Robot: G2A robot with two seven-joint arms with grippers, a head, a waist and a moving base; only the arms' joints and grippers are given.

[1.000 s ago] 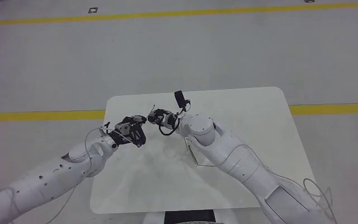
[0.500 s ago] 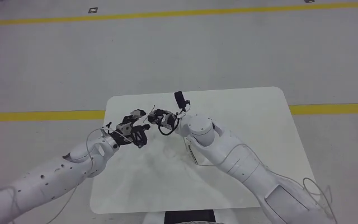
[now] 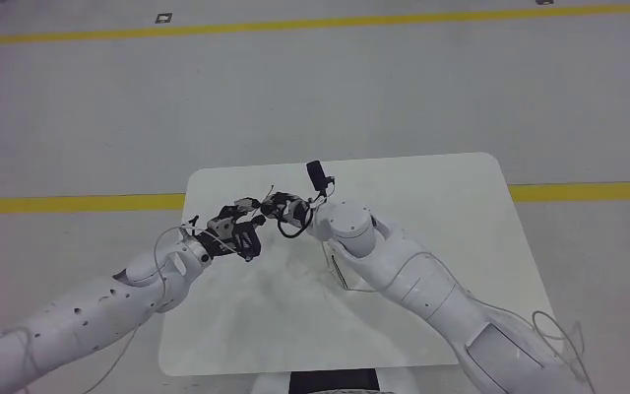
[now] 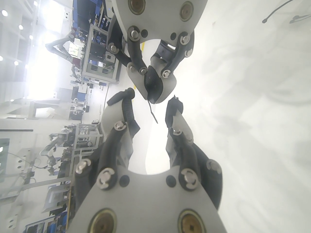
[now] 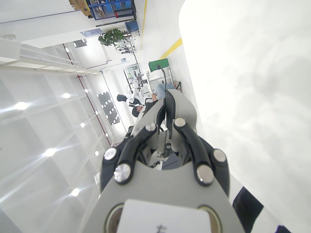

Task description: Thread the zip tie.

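My right gripper (image 5: 166,99) is shut on a thin black zip tie (image 5: 165,81), whose head end sticks up past its fingertips. In the left wrist view the same right gripper (image 4: 153,95) hangs opposite, and the zip tie's pointed tail (image 4: 152,113) pokes out of it. My left gripper (image 4: 150,100) is open, one finger on each side of that tail without touching it. In the top view both meet tip to tip above the table's back left part: left gripper (image 3: 243,228), right gripper (image 3: 268,207).
The white table (image 3: 443,197) has rounded corners, and its left edge is close to the grippers. Two loose zip ties (image 4: 279,7) lie flat on the table top off to one side. The table's right half has free room.
The left gripper has shifted slightly back and forth beside the right gripper and now sits close against it. The right arm has hardly moved.
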